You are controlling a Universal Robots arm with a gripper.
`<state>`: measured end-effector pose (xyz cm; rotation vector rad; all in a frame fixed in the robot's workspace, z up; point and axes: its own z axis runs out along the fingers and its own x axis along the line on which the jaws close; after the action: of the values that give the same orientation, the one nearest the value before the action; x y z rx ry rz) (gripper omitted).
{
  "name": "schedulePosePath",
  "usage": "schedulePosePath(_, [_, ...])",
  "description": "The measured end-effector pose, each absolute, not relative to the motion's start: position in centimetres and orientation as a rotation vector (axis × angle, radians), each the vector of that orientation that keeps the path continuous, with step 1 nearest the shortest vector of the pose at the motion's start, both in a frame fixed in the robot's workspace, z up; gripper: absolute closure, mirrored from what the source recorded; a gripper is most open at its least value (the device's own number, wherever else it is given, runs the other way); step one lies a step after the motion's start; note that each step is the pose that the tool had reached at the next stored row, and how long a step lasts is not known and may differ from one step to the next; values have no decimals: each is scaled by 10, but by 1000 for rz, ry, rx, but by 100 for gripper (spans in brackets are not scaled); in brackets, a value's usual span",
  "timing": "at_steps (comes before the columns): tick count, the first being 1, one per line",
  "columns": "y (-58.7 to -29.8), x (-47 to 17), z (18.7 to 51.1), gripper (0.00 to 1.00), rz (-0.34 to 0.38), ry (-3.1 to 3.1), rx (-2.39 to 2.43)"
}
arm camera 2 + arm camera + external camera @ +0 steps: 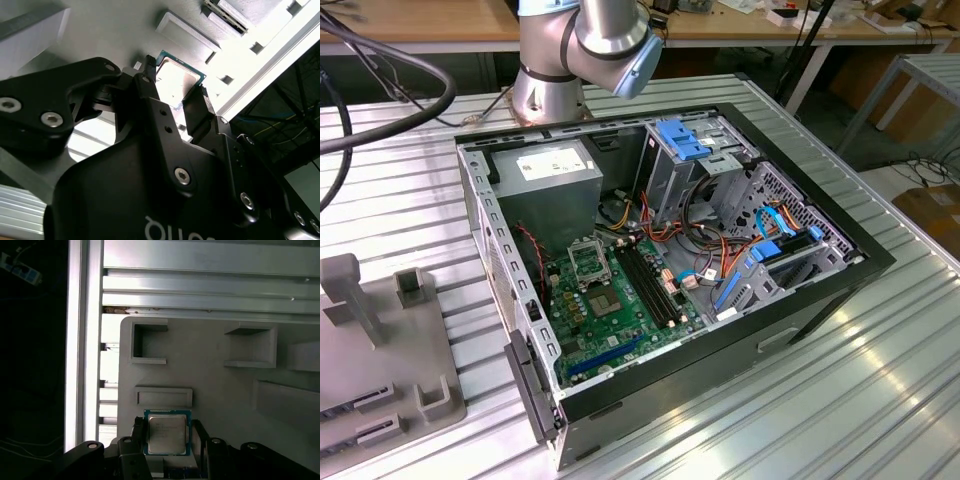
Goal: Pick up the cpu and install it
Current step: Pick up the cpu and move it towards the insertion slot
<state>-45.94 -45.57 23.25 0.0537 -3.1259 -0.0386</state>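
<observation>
I'm looking at the grey tray (380,350) lying on the ribbed metal surface (840,400) at the exterior view's left. Toward the exterior view's right, the open computer case (510,250) is showing its green motherboard (620,330) and silver socket frame (588,265). In both wrist views the gripper (167,432) is clamping narrowly on the cpu (167,436), its black fingers (138,432) pressing opposite edges. The chip is sitting over the tray's pockets, and I cannot tell whether it is touching them.

One cpu (167,433) between the two fingers (199,432) of one gripper (168,440). Just beyond the fingertips, one grey tray (215,390). In the exterior view: one open computer case (825,292), one green motherboard (620,325), one power supply (556,176).
</observation>
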Motion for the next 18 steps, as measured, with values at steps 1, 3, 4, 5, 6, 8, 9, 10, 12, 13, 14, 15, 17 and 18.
schedulePosePath(1, [-456,-459,233,53,-39,-3126,54])
schedulePosePath(3, [-456,-459,233,53,-39,-3126,54])
schedulePosePath(4, [-456,-459,234,53,-39,-3126,54])
schedulePosePath(5, [-456,-459,234,53,-39,-3126,54])
schedulePosePath(6, [-456,-459,234,53,-39,-3126,54])
schedulePosePath(8, [-456,-459,234,53,-39,-3126,54])
schedulePosePath(9, [-456,-459,234,53,-39,-3126,54])
schedulePosePath(10, [-456,-459,235,53,-39,-3126,54])
schedulePosePath(12, [-456,-459,235,53,-39,-3126,54])
schedulePosePath(13, [-456,-459,235,53,-39,-3126,54])
schedulePosePath(14, [-456,-459,235,53,-39,-3126,54])
schedulePosePath(15, [-456,-459,236,53,-39,-3126,54])
schedulePosePath(17, [-456,-459,237,53,-39,-3126,54])
schedulePosePath(18, [-456,-459,237,53,-39,-3126,54])
